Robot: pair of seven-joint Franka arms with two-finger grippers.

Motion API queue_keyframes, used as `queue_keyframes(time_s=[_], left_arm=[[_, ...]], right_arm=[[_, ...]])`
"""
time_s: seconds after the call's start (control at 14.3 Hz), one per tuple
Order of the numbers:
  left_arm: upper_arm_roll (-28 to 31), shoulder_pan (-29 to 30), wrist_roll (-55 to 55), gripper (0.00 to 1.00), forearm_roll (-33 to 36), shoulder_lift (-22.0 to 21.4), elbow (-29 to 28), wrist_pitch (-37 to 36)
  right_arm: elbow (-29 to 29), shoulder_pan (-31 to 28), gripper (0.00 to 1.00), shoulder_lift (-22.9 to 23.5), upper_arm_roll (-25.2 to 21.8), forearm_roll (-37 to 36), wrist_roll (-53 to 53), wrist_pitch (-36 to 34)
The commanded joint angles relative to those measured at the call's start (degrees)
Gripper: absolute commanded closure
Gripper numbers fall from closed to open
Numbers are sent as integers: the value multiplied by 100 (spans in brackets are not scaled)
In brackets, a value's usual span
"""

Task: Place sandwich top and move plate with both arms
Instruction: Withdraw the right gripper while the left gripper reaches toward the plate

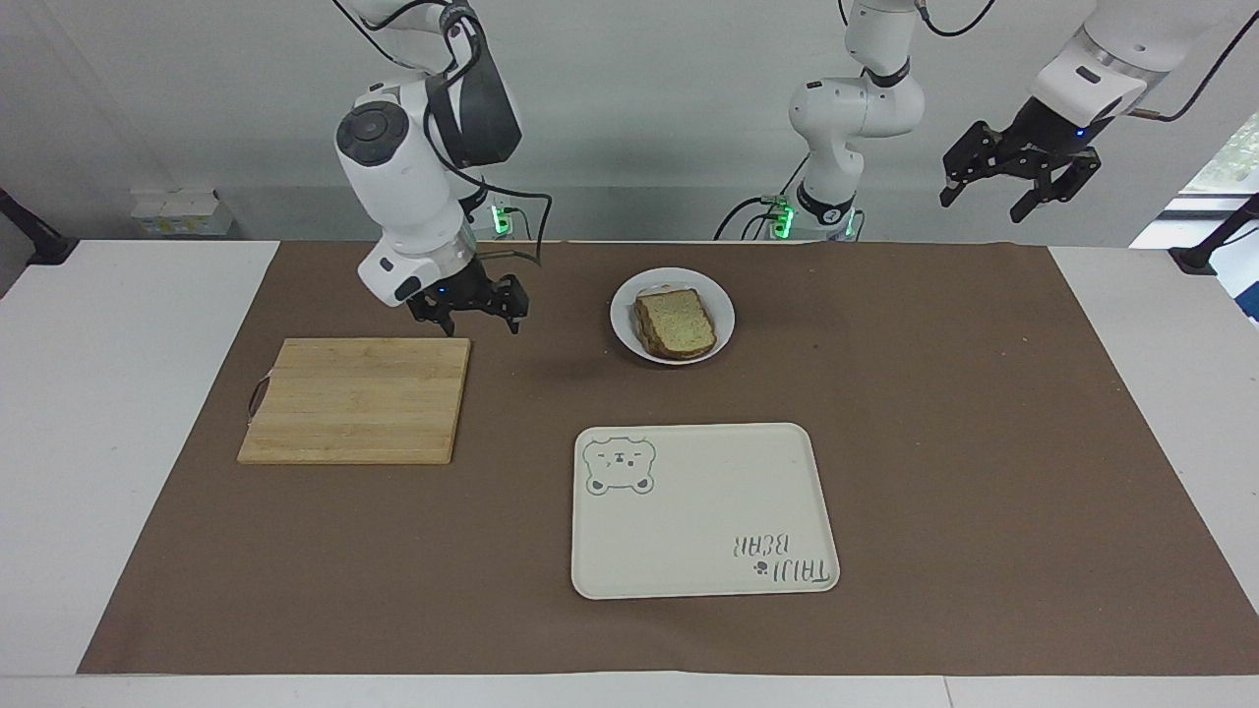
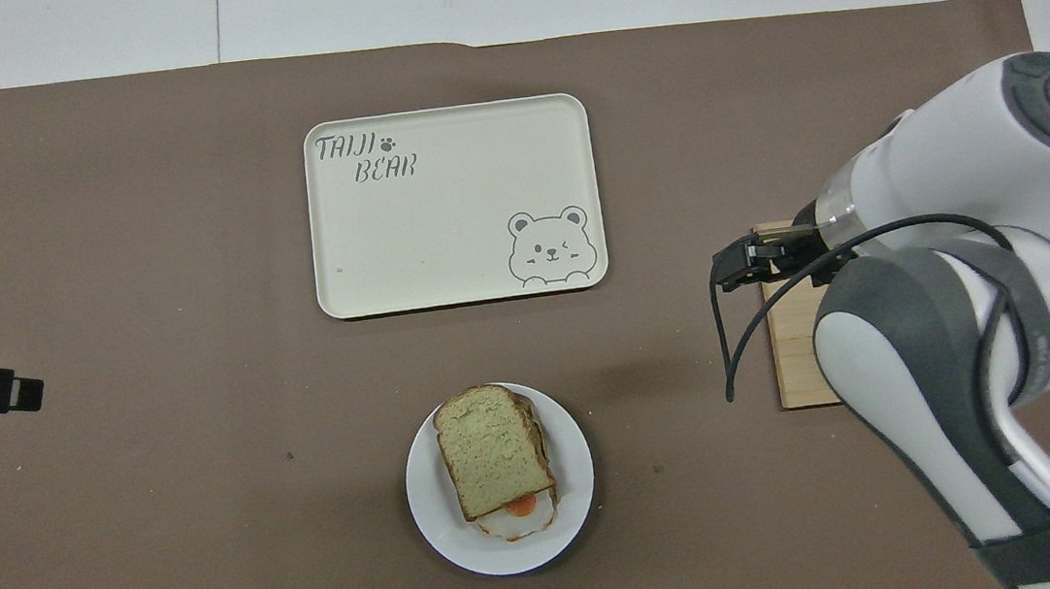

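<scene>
On the small white plate (image 1: 672, 316), nearer the robots than the bear tray (image 1: 702, 509), the sandwich top (image 1: 676, 323) is seated over the egg slice. Placement is judged done; next, the plate is to be gripped from both sides. The right gripper (image 1: 470, 305), spread and empty, hangs over the cutting board's (image 1: 356, 399) corner. The left gripper (image 1: 1019, 180), likewise spread and empty, is held high at its own table end.

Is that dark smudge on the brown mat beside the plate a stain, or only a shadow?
Probably a shadow: in the facing view it is a soft, edgeless patch between the wooden board and the plate, below the raised right gripper; in the overhead view the same faint patch lies beside the plate. The plate's rim shines glossy in both.
</scene>
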Motion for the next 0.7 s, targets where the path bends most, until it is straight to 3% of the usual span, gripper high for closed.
queue_keyframes(time_s=[0.0, 0.42, 0.63], left_arm=[[38, 32, 115, 0, -828, -531, -1403, 748], [29, -29, 877, 0, -2525, -917, -3793, 2663], [21, -38, 1293, 0, -3142, -979, -4437, 2991]], right_arm=[[-27, -465, 0, -281, 65, -94, -28, -276], [280, -853, 0, -528, 29, -479, -28, -900], [350, -915, 0, -642, 29, -533, -28, -1076]])
